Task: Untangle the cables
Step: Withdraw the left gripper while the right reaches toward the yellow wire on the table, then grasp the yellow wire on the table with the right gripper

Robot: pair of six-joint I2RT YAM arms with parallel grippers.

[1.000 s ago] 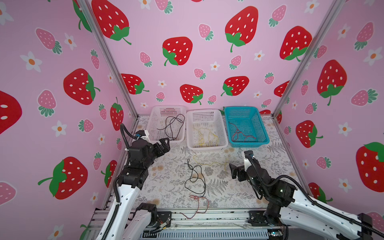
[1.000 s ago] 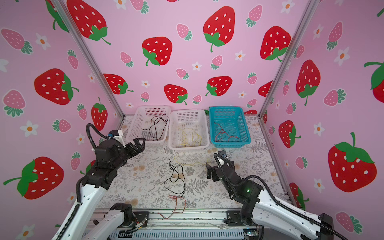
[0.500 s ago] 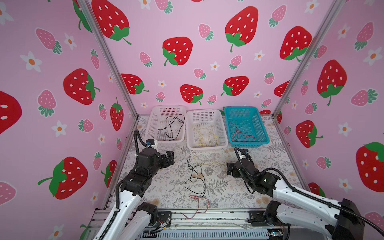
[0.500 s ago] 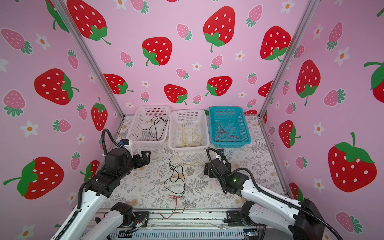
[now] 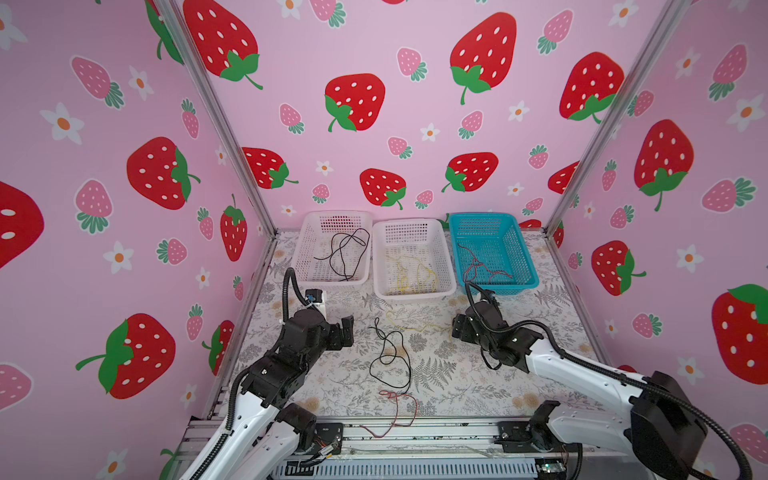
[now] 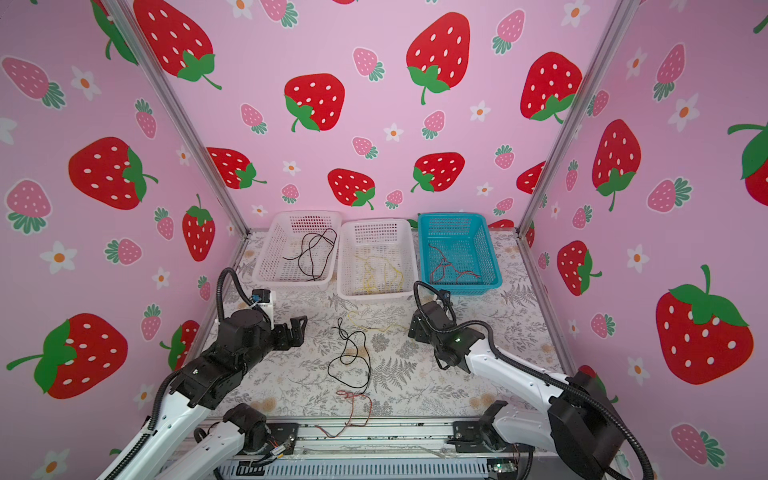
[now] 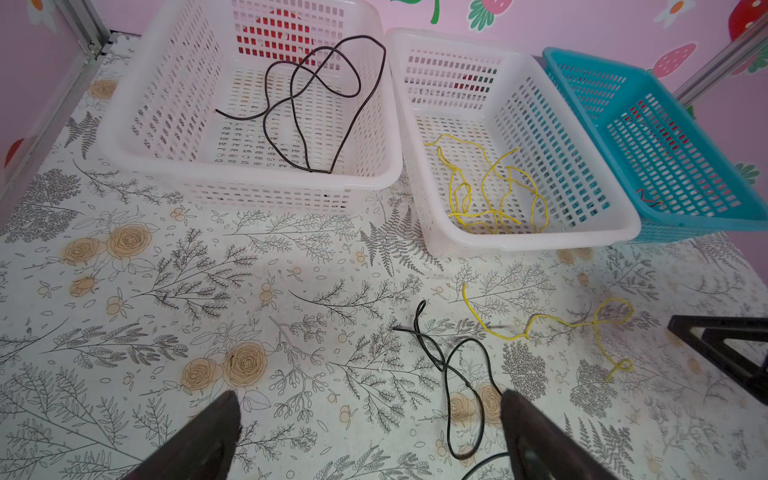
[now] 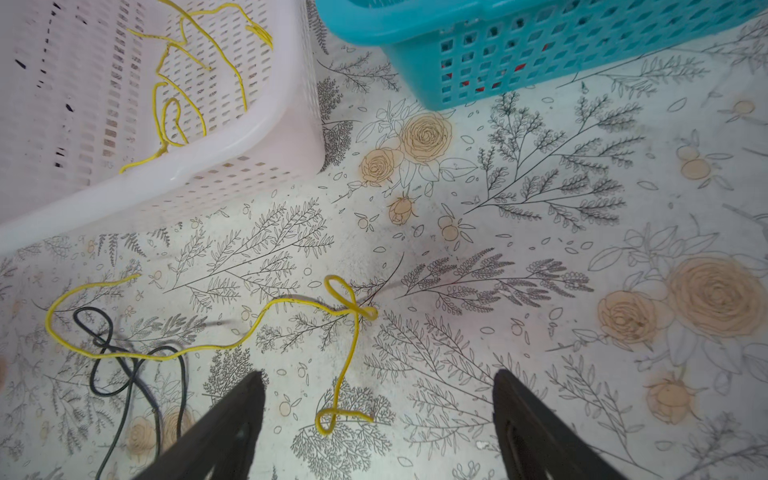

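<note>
A floral-printed tablecloth [image 5: 552,328] is lying inside a pink strawberry-patterned booth. The right gripper [image 8: 379,382] is hovering with its black fingers spread wide, pinching nothing. The curled end of a thin yellow wire [image 8: 266,309] is lying just ahead between them, its length running sideways to cross a looping thin black wire [image 5: 390,357]. The left gripper [image 7: 370,401] is also gaping empty beside those black loops, so the right arm is sitting nearer the yellow end. A thin red wire [image 5: 399,401] is trailing off the front edge. Behind, perforated plastic baskets [image 5: 409,223] are holding sorted wires.
</note>
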